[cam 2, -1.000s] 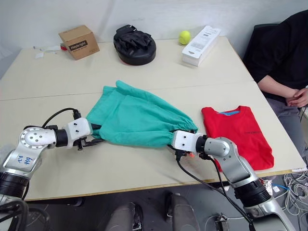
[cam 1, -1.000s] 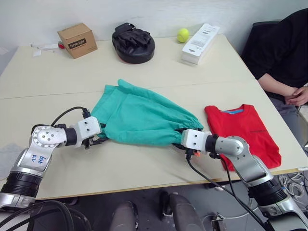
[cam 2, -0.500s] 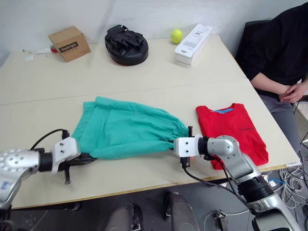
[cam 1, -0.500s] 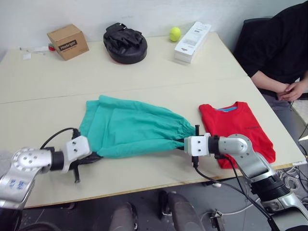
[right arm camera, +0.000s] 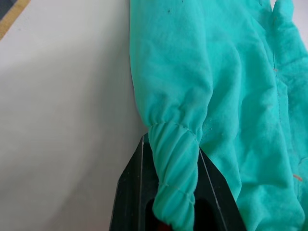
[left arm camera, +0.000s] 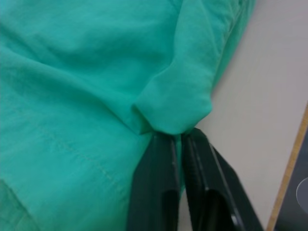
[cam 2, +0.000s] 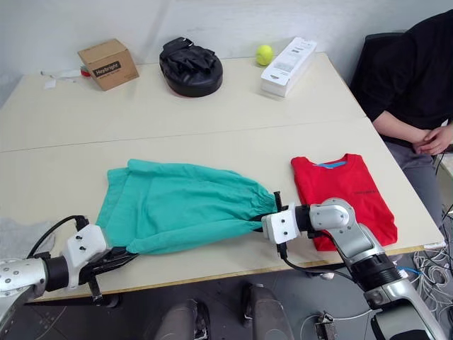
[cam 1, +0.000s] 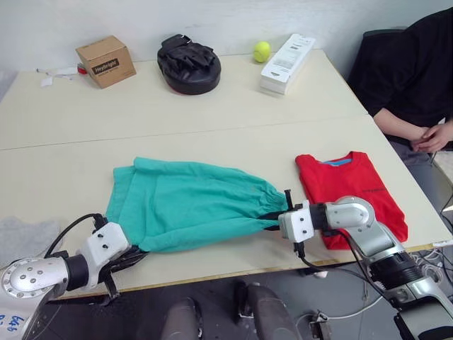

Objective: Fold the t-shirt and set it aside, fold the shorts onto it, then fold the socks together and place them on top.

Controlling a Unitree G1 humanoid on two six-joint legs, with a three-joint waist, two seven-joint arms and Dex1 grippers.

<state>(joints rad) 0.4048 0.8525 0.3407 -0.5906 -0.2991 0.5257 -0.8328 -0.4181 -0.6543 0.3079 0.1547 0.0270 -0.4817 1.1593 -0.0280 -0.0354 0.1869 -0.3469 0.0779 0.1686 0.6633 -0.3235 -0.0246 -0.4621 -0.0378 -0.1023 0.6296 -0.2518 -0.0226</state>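
Shorts (cam 1: 191, 212) pinched by left gripper (left arm camera: 175, 139) and right gripper (right arm camera: 173, 144) jaws, beside t-shirt (cam 1: 350, 191).

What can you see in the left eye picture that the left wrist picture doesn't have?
The left eye view alone takes in the folded red t-shirt, the right pincer clamped on the waistband end of the shorts, a cardboard box, a tennis ball, a black mitt, a white box and a seated person. The left wrist view alone shows the left pincer closed on a bunched fold of fabric, close up. Both share the teal shorts and the pale table.
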